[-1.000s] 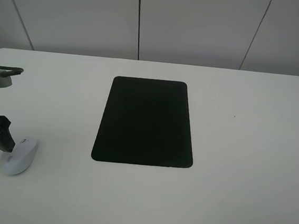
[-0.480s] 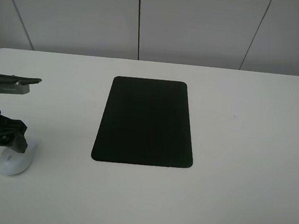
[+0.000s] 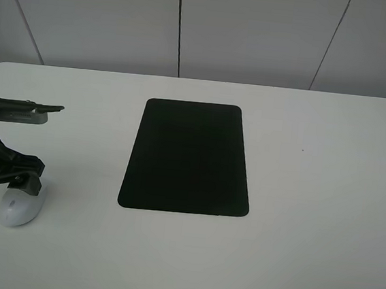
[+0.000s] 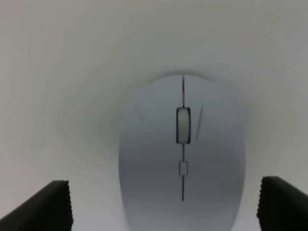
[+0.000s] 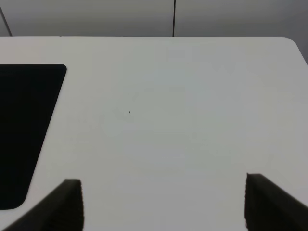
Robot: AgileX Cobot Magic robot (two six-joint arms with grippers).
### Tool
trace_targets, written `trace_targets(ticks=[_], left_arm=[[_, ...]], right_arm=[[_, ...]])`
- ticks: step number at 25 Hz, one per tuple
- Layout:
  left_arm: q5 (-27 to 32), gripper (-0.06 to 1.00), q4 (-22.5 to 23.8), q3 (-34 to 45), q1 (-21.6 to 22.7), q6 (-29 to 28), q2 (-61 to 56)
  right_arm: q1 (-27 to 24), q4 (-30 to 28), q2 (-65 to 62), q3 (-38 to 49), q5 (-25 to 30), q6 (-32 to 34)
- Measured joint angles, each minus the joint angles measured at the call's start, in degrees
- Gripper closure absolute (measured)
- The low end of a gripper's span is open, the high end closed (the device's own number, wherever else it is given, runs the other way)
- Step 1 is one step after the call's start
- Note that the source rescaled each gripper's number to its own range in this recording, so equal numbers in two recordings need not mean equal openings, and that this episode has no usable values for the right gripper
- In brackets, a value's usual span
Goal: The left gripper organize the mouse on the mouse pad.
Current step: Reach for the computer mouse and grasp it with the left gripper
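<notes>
Near the table's [image 3: 311,197] left edge, my left gripper [image 4: 167,206] hovers with its fingers [image 4: 48,207] spread wide, clamping nothing. The white mouse [image 3: 19,206] lies on bare tabletop beneath them, well apart from the black mouse pad [image 3: 187,158].

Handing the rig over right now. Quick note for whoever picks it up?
Left gripper: open, low over the mouse, one finger on each side and not touching it.
Right gripper: open and holding nothing, above bare table to the right of the mouse pad.
Things: the mouse sits on the table near its left edge, well off the pad. The pad lies mid-table with nothing on it.
Done: the approach to the mouse.
Left: close on the mouse, lift it, carry it right, set it on the pad and release.
</notes>
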Motion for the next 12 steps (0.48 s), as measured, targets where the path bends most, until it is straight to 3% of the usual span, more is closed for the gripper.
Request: trace_targets(ticks=[12], left_arm=[[-3.02, -0.06, -3.64, 0.4, 0.0, 2.67, 6.05]], right_arm=[[0.0, 0.0, 0.0, 0.0, 0.0, 0.0]])
